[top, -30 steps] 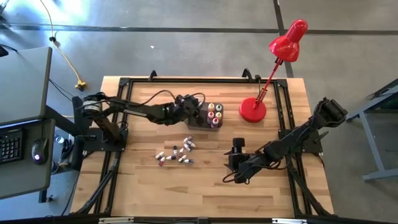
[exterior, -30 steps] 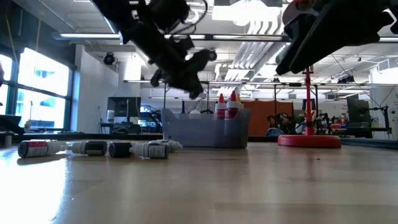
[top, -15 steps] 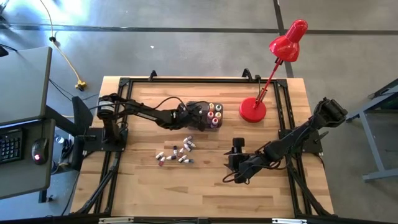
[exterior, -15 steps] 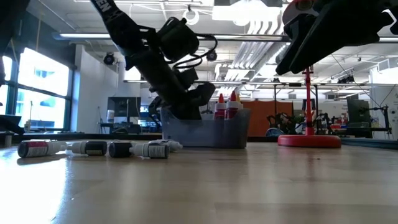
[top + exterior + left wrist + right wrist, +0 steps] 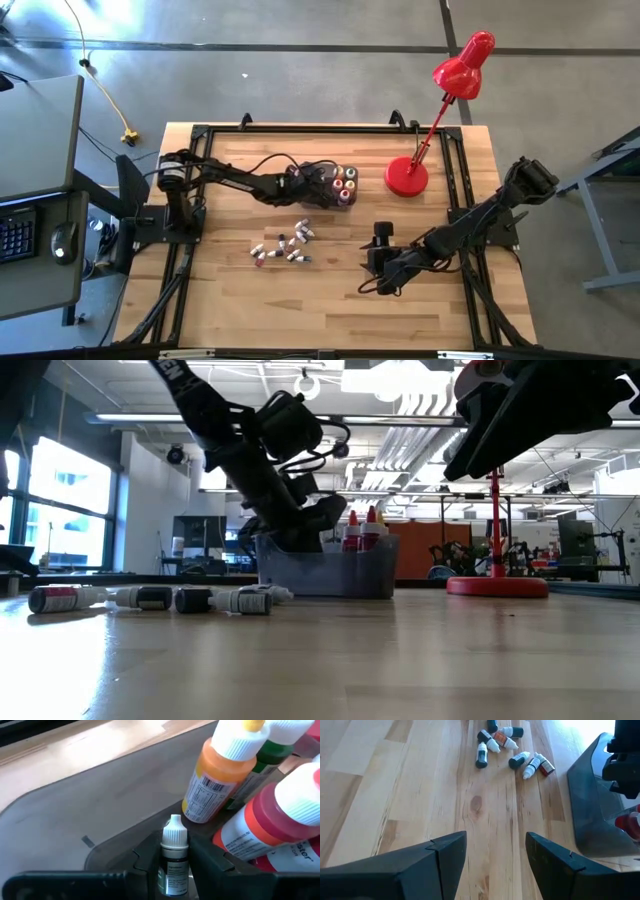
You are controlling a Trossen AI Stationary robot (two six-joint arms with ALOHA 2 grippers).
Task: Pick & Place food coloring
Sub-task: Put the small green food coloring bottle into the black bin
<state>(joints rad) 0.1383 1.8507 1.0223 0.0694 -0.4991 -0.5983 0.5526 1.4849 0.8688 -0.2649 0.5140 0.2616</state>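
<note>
In the left wrist view my left gripper [image 5: 174, 870] is shut on a slim food coloring vial [image 5: 174, 851] with a white cap, low inside the dark grey bin [image 5: 75, 820]. Stubbier orange [image 5: 215, 775], red [image 5: 270, 820] and green [image 5: 275, 750] bottles stand in the bin beside it. From above, the left gripper [image 5: 320, 185] is at the bin's [image 5: 337, 185] left end. Several loose vials [image 5: 285, 245] lie on their sides on the table. My right gripper [image 5: 380, 240] waits open, right of them. My left gripper pinches the vial's labelled body [image 5: 172, 872] between its two fingers [image 5: 147, 862], below the white cap [image 5: 174, 830]. The fingers slant down into the bin from the table's left. The cap points ahead of the fingertips; whether the vial touches the bin floor I cannot tell.
A red desk lamp stands with its base [image 5: 406, 177] right of the bin and its head [image 5: 463, 68] past the far edge. Black frame rails [image 5: 190, 200] run along the table's sides. Bare wood [image 5: 300, 300] lies toward the near edge.
My left gripper has moved down, from above the bin's left end into the bin, still carrying the vial. The right arm has kept still.
</note>
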